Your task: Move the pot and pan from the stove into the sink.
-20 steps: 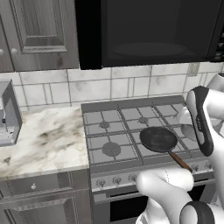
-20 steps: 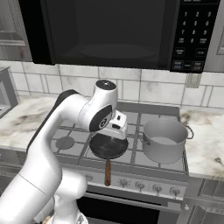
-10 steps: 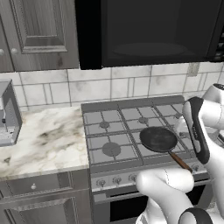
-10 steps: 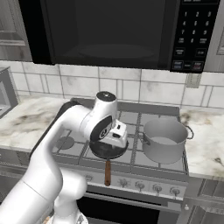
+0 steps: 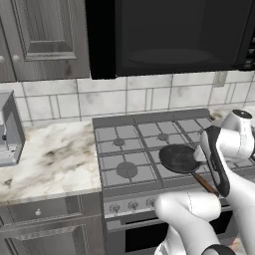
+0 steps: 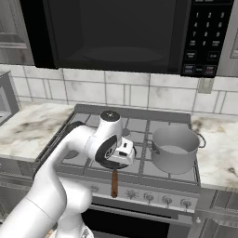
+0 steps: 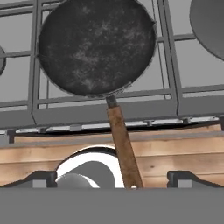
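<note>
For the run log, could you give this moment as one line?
gripper: open, above pan handle | pan: on stove | pot: on stove | nothing held

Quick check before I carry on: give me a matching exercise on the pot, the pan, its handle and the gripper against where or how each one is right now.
Things:
1. pot
2. pan
3. pan handle
4. gripper

States:
A. brown, sticking out past the stove front edge
B. open, above the handle, holding nothing
C. black, flat on the grates
D. grey, upright on a burner beside the pan

Pairs: 1-D, 2-C, 3-A, 4-B
</note>
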Tool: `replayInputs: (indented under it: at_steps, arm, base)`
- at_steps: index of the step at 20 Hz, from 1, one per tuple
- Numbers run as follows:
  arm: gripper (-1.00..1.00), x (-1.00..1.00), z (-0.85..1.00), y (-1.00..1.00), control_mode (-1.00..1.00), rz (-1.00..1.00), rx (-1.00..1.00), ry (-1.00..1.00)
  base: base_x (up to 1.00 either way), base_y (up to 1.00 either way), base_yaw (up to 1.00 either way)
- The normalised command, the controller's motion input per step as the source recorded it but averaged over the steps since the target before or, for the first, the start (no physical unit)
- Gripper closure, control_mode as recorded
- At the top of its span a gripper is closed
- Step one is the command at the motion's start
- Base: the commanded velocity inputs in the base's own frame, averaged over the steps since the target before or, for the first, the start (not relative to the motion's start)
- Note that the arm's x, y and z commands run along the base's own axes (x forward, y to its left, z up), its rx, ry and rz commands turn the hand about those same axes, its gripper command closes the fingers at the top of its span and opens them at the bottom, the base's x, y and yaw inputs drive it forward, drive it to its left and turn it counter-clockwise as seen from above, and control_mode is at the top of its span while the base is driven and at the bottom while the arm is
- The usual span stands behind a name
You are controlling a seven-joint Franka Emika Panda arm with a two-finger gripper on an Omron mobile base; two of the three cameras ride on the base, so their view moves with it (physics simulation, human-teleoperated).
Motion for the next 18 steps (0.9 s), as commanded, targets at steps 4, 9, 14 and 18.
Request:
replayInputs:
  at_steps: [4,9,14,18]
  arm:
    - [-1.0,0.17,-0.44,-0.05,-1.0,0.02,-0.03,-0.02]
    - [-1.0,0.07,-0.37,-0.13,-1.0,0.04,-0.02,-0.06]
    - [-1.0,0.04,-0.38,-0.11,-1.0,0.04,-0.03,-0.04]
    - [-1.0,0.02,-0.39,0.0,-1.0,0.01,-0.06,0.0]
  base:
    - [0.0,0.0,0.0]
    - [0.0,0.0,0.0]
    - [0.0,0.0,0.0]
    - [0.0,0.0,0.0]
